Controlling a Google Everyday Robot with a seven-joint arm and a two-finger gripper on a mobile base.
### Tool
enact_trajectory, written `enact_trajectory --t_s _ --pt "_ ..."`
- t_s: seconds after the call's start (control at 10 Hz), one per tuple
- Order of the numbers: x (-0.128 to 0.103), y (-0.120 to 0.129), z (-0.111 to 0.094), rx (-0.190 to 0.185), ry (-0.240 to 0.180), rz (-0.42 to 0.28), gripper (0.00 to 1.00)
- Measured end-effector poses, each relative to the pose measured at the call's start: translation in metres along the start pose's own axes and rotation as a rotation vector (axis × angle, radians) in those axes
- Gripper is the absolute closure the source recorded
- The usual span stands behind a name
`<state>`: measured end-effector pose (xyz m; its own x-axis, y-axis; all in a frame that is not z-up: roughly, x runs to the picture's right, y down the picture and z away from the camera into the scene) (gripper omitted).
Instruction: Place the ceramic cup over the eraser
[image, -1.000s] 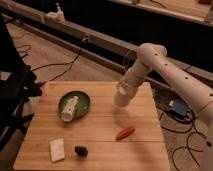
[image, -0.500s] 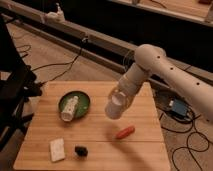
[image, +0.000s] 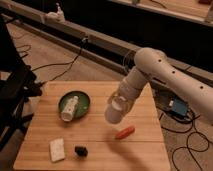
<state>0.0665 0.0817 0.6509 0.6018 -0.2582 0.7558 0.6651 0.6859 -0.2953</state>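
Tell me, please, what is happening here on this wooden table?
The robot arm's gripper holds a small white ceramic cup, tilted, in the air above the wooden table. The cup is to the right of the round green plate and just above the orange carrot-like piece. The small black eraser lies near the front edge, beside a flat white pad. The cup is not yet over it.

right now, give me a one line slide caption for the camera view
Tool holds a white cup above the wooden table, not yet over the black eraser near the front edge.
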Motion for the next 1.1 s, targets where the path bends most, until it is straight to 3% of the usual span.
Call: enact_trajectory --t_s 0.3,0.7,1.1 --pt "-0.007 0.001 0.001 -0.004 -0.003 -0.018 1.0" --pt "-0.062 0.015 0.021 -0.059 -0.053 -0.142 1.0" --pt "-0.12 0.008 0.055 -0.114 -0.132 -0.271 1.0"
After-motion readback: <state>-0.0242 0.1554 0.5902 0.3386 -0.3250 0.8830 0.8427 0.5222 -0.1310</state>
